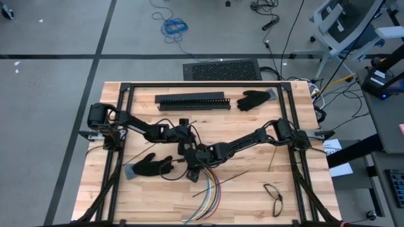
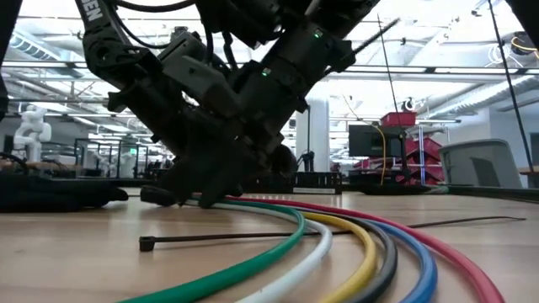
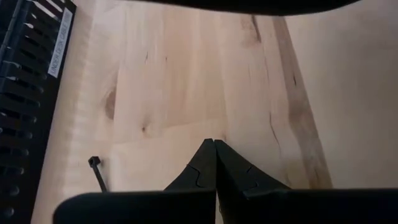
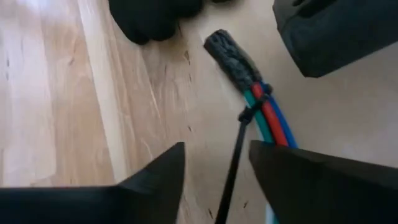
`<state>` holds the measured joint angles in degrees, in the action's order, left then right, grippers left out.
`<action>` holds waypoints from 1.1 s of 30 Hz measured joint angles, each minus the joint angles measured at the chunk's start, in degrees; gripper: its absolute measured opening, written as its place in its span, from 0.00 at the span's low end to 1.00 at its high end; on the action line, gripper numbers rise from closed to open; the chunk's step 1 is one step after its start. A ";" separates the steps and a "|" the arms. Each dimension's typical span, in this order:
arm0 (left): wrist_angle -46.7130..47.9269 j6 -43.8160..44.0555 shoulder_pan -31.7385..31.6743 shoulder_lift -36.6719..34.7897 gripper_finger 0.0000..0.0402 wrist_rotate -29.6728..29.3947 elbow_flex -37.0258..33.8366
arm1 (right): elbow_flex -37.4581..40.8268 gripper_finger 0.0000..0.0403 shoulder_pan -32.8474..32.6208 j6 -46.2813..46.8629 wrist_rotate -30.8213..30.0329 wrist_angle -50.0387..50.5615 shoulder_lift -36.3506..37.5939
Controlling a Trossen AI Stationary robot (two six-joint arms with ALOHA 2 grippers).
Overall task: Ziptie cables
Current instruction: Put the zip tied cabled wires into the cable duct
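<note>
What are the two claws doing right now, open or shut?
Left gripper: shut, holding nothing.
Right gripper: open, over the zip tie around the cables, holding nothing.

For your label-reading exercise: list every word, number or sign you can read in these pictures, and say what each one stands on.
White label on the slotted black bar: printed text, too blurred to read.
White lettering on the dark robot arm: cut off at the picture's edge, not readable.
No other readable text appears in any view.
</note>
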<state>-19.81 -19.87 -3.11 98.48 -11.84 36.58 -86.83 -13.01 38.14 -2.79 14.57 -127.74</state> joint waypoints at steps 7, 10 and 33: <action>0.10 1.34 0.24 -0.70 0.00 0.07 0.00 | 0.00 0.66 0.94 0.17 4.71 0.23 0.92; 0.04 1.34 0.15 -2.18 0.00 -0.29 0.00 | 0.09 0.70 1.02 -2.31 4.96 1.18 3.08; 16.47 -3.51 -1.18 -16.35 0.00 -3.43 18.19 | 0.00 0.67 1.06 -12.75 -5.42 6.00 23.20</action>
<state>-3.34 -23.38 -4.30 82.13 -15.27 54.76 -86.83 -11.94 25.39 -8.21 20.57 -104.55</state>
